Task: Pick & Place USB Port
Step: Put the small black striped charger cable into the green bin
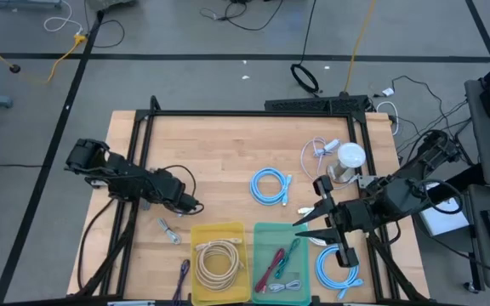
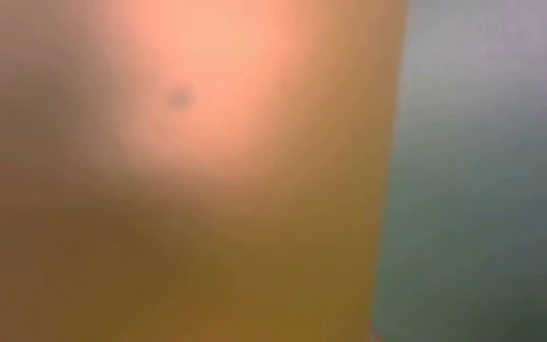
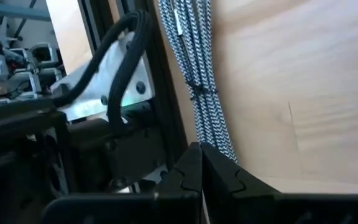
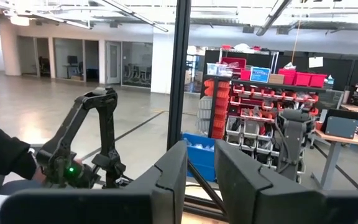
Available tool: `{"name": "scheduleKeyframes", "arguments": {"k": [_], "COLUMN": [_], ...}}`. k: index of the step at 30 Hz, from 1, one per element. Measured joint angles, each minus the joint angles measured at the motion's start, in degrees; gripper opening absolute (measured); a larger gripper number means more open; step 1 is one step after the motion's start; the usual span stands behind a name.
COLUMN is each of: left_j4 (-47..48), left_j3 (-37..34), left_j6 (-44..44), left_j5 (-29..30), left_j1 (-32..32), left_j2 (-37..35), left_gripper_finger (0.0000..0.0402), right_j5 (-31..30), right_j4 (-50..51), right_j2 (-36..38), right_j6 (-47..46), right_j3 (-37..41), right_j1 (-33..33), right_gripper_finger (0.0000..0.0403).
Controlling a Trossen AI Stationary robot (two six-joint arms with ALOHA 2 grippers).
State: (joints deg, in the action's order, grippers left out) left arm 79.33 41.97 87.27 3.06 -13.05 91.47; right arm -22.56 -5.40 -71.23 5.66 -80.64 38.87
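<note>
From straight overhead we take in the whole tabletop [image 1: 228, 153], its black frame and the floor around it. Our low camera sits so close against a yellow bin [image 2: 207, 237] and a green bin [image 2: 482, 190] that they fill its picture as blurred colour. The left wrist camera looks closely along a braided cable [image 3: 197, 68] at the tabletop's edge. The right wrist camera faces level, away from the tabletop, into the room toward red storage shelves [image 4: 253, 106]. The overhead and low views share the two bins.
</note>
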Motion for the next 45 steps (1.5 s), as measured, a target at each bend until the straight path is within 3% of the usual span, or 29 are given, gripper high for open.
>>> {"name": "scheduleKeyframes", "arguments": {"k": [10, 21, 32, 40, 45], "left_j4": [-1.5, -2.0, -2.9, -6.3, -10.8], "left_j3": [0.0, 0.0, 0.0, 0.2, -0.8], "left_j6": [0.7, 2.5, 4.2, 12.7, 22.4], "left_j5": [-1.6, -2.9, -5.0, -8.0, -11.1], "left_j1": [-0.2, -1.0, -1.8, -7.2, -12.5], "left_j2": [0.1, 0.0, 0.0, 0.0, 0.0], "left_gripper_finger": [0.0, 0.0, 0.0, 0.0, 0.0], "right_j5": [-1.9, -8.9, -10.8, -10.9, -10.9], "right_j4": [0.0, 0.0, 0.1, 0.1, -0.1], "right_j2": [1.4, 3.3, 3.5, 3.7, 3.7], "right_j6": [1.7, 7.0, 7.4, 7.9, 8.6], "right_j3": [0.0, 0.0, 0.0, 0.0, 0.0], "right_j1": [1.9, 6.2, 8.7, 9.3, 9.3], "right_gripper_finger": [0.0073, 0.0073, 0.0073, 0.0073, 0.0073]}}
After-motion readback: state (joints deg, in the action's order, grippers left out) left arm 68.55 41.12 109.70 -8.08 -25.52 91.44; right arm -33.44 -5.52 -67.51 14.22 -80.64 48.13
